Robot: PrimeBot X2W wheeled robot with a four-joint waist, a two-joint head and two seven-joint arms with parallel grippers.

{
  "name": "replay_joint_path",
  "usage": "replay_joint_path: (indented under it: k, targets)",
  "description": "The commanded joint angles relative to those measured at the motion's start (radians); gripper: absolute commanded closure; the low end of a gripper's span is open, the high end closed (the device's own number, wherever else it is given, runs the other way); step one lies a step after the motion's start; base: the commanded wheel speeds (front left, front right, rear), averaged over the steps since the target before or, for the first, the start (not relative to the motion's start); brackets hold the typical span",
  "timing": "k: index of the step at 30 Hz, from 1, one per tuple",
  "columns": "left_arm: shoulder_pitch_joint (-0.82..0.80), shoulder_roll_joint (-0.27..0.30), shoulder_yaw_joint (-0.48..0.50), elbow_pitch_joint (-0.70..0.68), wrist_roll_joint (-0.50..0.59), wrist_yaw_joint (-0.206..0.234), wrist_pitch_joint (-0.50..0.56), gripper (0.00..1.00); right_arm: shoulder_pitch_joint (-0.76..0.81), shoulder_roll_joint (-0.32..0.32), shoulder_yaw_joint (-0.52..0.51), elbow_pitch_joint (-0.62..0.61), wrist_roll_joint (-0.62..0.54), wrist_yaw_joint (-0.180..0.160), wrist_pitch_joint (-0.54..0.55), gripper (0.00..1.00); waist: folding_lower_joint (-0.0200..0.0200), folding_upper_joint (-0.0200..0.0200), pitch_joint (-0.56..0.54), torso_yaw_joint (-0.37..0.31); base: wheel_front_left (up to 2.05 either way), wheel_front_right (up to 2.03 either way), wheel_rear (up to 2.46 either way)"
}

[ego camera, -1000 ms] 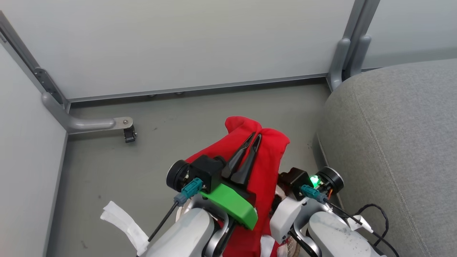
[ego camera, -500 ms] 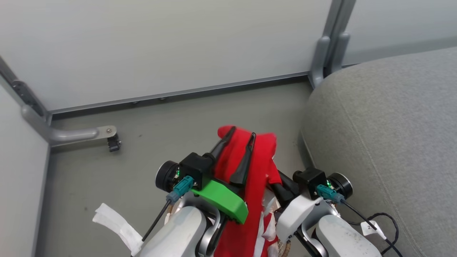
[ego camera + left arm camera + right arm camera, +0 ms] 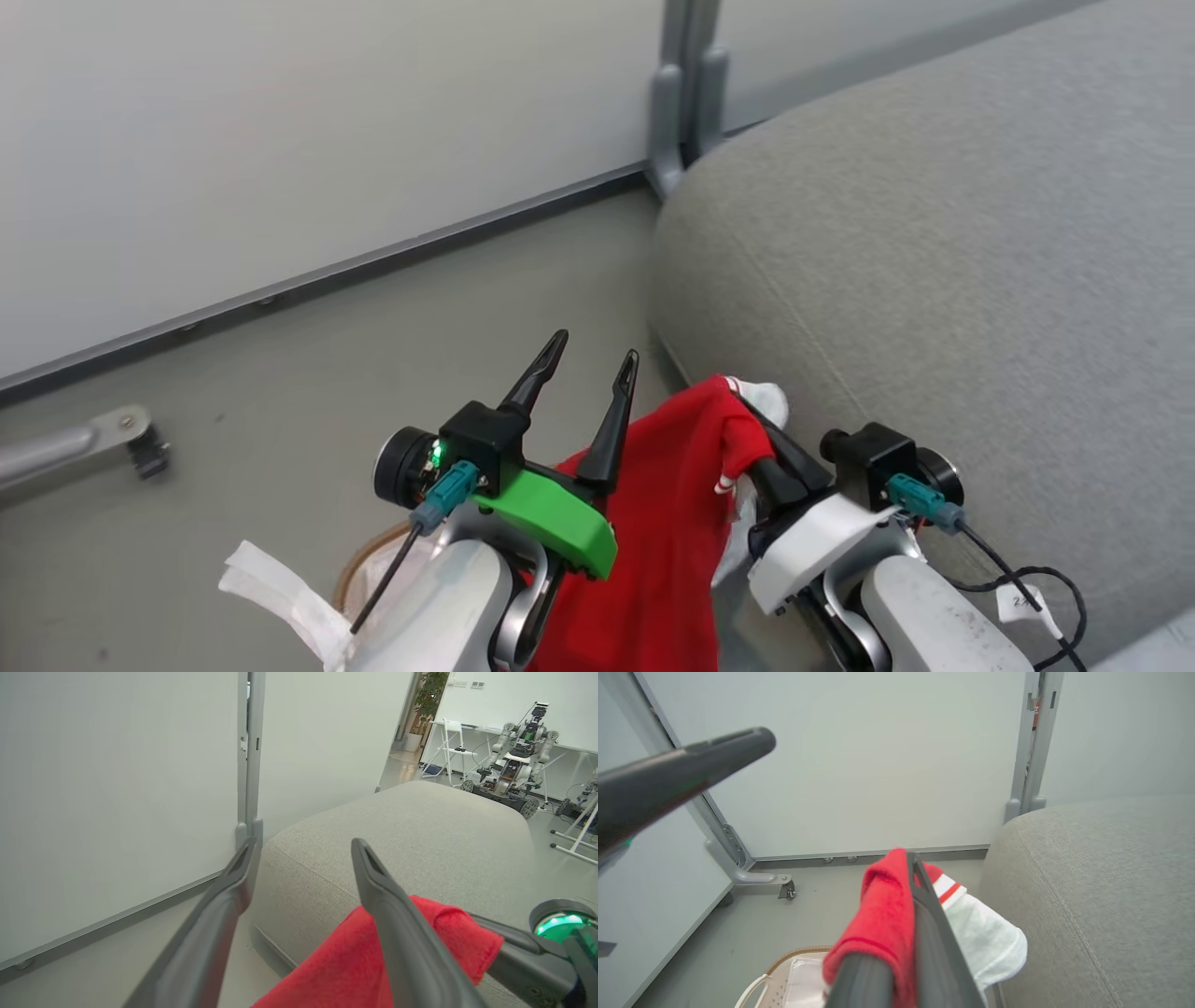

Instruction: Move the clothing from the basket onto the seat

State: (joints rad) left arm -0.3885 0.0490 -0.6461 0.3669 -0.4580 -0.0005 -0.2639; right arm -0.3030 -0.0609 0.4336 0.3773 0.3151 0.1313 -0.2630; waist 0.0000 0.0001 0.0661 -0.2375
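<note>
The garment (image 3: 653,504) is soft red cloth with a fuzzy nap. On its seat side hangs a white part (image 3: 990,942) edged with a red stripe; whether this is 1 piece or 2 cannot be told. It hangs in the air between the 2 arms, draped down from the right gripper (image 3: 752,411), whose 2 dark fingers are pressed together with the red cloth pinched at their tips. The top of the cloth is just beside the rounded front corner of the seat (image 3: 934,280), not on it; whether the white tip touches the cushion cannot be told.

The left gripper (image 3: 596,345) has its 2 fingers spread wide with nothing between them. In its wrist view, 1 finger crosses in front of the red cloth.

The basket (image 3: 796,953) sits low under the garment, with a brown rim, a white handle, perforated wall and white lining. It stands on the grey floor (image 3: 280,392) by the seat.

Count: 1 red garment, 1 basket, 1 grey woven seat with 1 stitched seam, 2 grippers. Behind are pale panels (image 3: 280,140) and 2 grey posts (image 3: 686,93).
</note>
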Motion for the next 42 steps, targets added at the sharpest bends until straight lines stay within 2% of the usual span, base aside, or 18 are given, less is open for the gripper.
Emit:
replay_joint_path:
  k: [1,10,19,26,34,42]
  targets:
    - [0.009,0.003,0.009,0.003,0.014,-0.004,-0.001,0.00,0.009,-0.003,-0.013,-0.017,0.006,-0.001,-0.002,1.00,0.0000,-0.0001,0.024,-0.130,0.00,0.00,0.00]
    - [0.027,0.004,0.037,0.017,0.056,-0.025,-0.001,0.00,0.025,-0.002,-0.067,-0.068,0.013,-0.001,-0.002,1.00,0.0000,-0.0001,0.037,-0.275,0.00,0.00,0.00]
    - [0.000,0.004,0.016,0.028,0.064,-0.044,-0.001,0.00,-0.019,-0.029,-0.167,-0.109,-0.004,-0.001,-0.002,1.00,0.0000,-0.0001,0.079,-0.294,0.00,0.00,0.00]
    - [-0.018,0.004,0.034,0.038,0.097,-0.038,-0.001,0.00,-0.219,-0.131,-0.205,-0.119,-0.038,-0.001,-0.002,1.00,0.0000,-0.0001,0.145,-0.285,0.00,0.00,0.00]
    - [-0.069,0.004,0.049,0.044,0.150,-0.057,-0.001,0.00,-0.517,-0.296,-0.243,-0.062,-0.093,-0.001,-0.002,1.00,0.0000,-0.0001,0.273,-0.205,0.00,0.00,0.00]
    - [-0.128,0.004,0.043,0.038,0.188,-0.073,-0.001,0.00,-0.760,-0.408,-0.307,0.043,-0.174,-0.001,-0.002,1.00,0.0000,-0.0001,0.383,-0.127,0.00,0.00,0.00]
